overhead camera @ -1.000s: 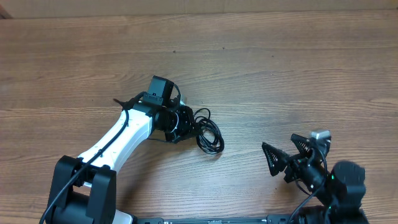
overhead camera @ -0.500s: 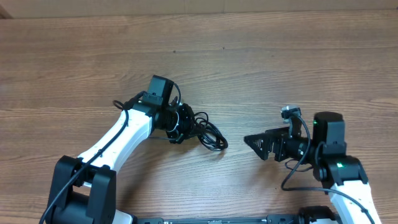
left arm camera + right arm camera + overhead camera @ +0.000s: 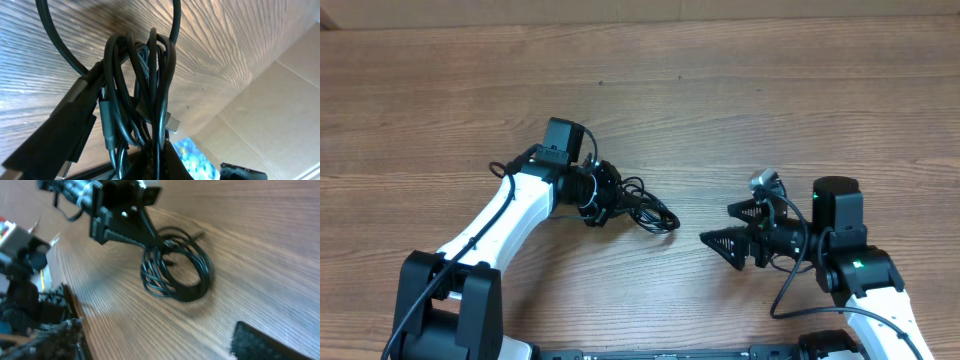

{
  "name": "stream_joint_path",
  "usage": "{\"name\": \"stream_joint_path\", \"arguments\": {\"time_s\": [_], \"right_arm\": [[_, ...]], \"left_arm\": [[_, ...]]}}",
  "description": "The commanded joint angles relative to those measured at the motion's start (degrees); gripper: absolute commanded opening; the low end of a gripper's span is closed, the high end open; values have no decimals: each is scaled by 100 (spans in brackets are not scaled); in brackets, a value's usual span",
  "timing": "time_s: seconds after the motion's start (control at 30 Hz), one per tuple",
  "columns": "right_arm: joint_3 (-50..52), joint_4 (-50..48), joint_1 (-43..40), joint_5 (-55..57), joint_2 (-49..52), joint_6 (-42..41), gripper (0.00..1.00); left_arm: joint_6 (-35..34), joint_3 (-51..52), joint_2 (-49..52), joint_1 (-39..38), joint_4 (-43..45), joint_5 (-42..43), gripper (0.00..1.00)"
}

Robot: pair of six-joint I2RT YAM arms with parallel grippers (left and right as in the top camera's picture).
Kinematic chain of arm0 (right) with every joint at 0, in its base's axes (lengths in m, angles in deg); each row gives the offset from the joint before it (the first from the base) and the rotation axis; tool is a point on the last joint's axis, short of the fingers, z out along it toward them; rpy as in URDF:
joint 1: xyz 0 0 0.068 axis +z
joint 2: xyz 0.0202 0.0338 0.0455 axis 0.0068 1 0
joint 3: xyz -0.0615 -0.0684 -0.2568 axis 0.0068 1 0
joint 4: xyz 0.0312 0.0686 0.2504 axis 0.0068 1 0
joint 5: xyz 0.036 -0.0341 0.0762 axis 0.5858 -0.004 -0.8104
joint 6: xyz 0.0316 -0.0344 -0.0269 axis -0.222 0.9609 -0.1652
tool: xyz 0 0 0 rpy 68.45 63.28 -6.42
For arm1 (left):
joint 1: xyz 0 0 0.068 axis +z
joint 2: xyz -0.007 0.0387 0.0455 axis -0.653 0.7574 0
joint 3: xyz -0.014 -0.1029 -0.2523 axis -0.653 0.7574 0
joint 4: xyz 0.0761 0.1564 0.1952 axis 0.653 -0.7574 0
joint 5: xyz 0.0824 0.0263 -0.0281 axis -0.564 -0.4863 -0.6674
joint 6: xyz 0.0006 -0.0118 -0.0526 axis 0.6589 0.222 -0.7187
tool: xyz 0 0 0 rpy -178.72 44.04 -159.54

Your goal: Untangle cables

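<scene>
Overhead: bench carried only the two arms and one bundle of cables.

Biggest change was the right arm. A second earlier it sat tucked in the bottom-right corner; by now it had swung in toward centre, tips aimed at the bundle, near it but not touching.

The left arm had barely moved and kept hold of the bundle.

The cables lay just right of the left arm's tips, still one coiled knot, no strand separated.

Left fingers stayed clamped on the bundle's near edge. On the left wrist view, several loops were bunched in that grip.

Right fingers were spread wide, holding nothing, closing in only slightly.

One plug stuck out of the loops.

My read: left anchors, right is set up to pick a loop or the plug. Untangling proper not started.
</scene>
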Motion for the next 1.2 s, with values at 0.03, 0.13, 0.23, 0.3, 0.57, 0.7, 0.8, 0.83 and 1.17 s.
{"name": "stream_joint_path", "arguments": {"time_s": [0.03,0.13,0.23,0.3,0.57,0.7,0.8,0.83,1.17], "right_arm": [[-168,-358,297,17,-15,-417,88],[-168,-553,348,-13,-15,-671,100],[-166,-758,348,-348,-15,-997,100],[-166,-933,348,-354,-15,-1521,100],[-166,-1617,348,-348,-15,-4068,82],[-164,-1596,348,-348,-2,-5066,79],[-164,-1596,348,-210,105,-5711,78],[-164,-1596,350,-146,151,-5875,78],[-160,-2404,708,389,907,-7025,78]], "left_arm": [[372,-291,-42,31,13,745,4],[719,-494,-61,31,-9,992,4],[1167,-734,-120,31,-7,1073,4],[1572,-933,-227,31,-4,1067,4],[1823,-1202,-647,20,157,-457,4],[1069,-1202,-835,13,210,-1182,4],[586,-1202,-916,-144,417,-1394,4],[479,-1202,-918,-219,514,-1423,4],[-131,-1202,-918,-850,1285,-1845,4]]}}
